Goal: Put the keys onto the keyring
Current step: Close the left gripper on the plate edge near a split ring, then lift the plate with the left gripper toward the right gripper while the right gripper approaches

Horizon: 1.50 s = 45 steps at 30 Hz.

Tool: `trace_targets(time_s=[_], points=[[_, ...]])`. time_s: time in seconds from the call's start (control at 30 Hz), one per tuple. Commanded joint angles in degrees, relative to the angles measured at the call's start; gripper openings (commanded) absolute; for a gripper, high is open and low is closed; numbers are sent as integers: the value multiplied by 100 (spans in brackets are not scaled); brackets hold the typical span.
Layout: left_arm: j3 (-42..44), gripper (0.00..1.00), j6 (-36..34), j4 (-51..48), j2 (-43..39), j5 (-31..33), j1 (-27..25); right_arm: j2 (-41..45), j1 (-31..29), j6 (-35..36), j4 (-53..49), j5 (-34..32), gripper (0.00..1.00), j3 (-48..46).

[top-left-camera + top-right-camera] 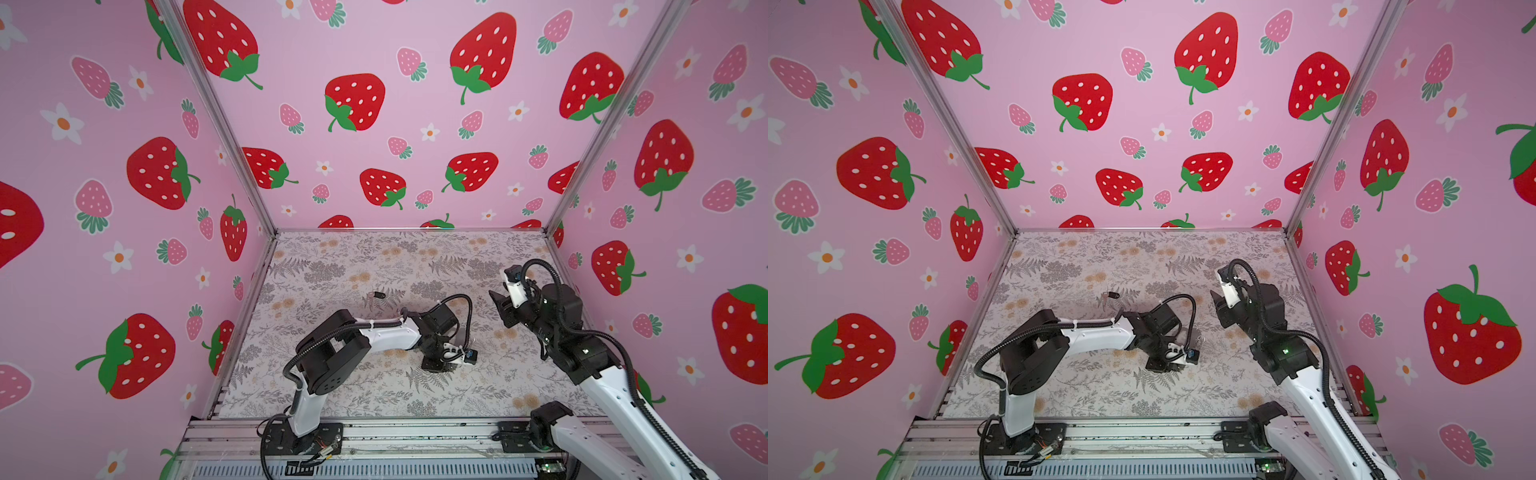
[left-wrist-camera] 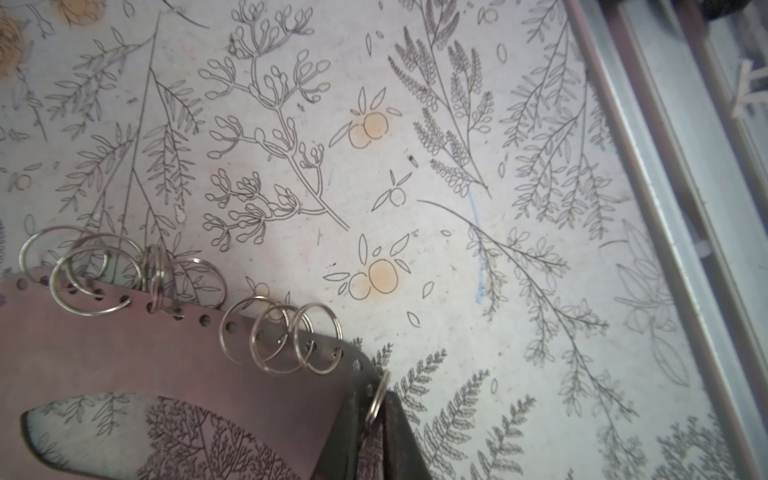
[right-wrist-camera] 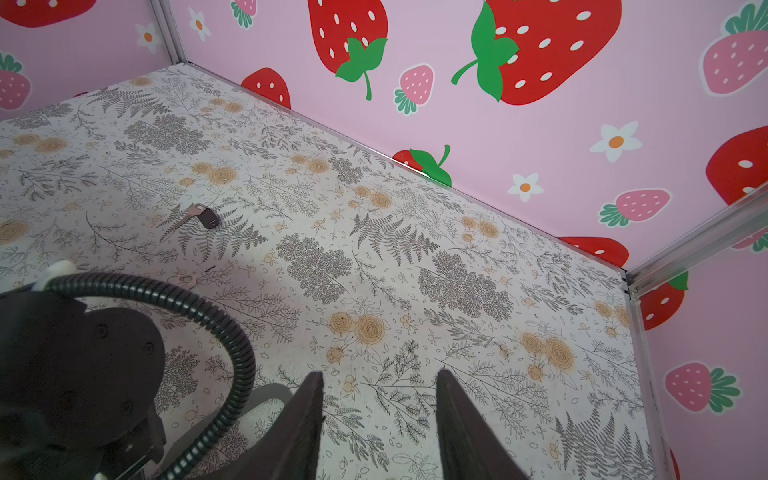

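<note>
The keyring (image 2: 174, 357) is a flat mauve plate with several silver rings (image 2: 274, 338) along its edge, and it lies under my left gripper. That left gripper (image 2: 374, 401) is slightly open around the end ring (image 2: 377, 397), which stands edge-on between the dark fingers. In both top views the left gripper (image 1: 435, 365) (image 1: 1158, 365) reaches down at mid-table and hides most of the plate. A black-headed key (image 1: 377, 295) (image 1: 1111, 296) (image 3: 204, 217) lies flat farther back. A small pale key (image 3: 185, 278) lies nearer the left arm. My right gripper (image 3: 380, 378) (image 1: 496, 301) hovers open and empty to the right.
The floral table (image 1: 353, 266) is boxed in by strawberry-print walls (image 1: 374, 124) at the back and both sides. A metal rail (image 1: 374, 432) with both arm bases runs along the front. The left arm's black cable (image 3: 208, 316) loops close to the right gripper.
</note>
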<state>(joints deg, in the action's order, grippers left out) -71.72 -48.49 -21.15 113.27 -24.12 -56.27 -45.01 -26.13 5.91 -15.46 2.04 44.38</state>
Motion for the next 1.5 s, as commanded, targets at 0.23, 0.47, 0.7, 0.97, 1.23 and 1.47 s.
trace_targets(time_s=[0.23, 0.47, 0.7, 0.97, 1.23, 1.47], points=[[-176, 9, -125, -197, -172, -209, -35, 1, -6, 59, 166, 85, 46, -53], [-8, 7, 152, 19, -615, -247, -32, 28, -5, 25, 236, 68, 46, -52], [239, 7, 576, 235, -1473, -324, 83, 141, 0, -117, 720, 48, 47, -139], [290, 7, 991, 450, -2519, -429, 482, 42, 3, -17, 1425, 672, 47, -320], [562, 7, 1353, 727, -3499, -468, 920, 308, 11, 555, 2208, 2958, 46, -1022], [633, 7, 1325, 889, -3879, -462, 1196, 196, -13, 1143, 2571, 4209, 36, -1134]])
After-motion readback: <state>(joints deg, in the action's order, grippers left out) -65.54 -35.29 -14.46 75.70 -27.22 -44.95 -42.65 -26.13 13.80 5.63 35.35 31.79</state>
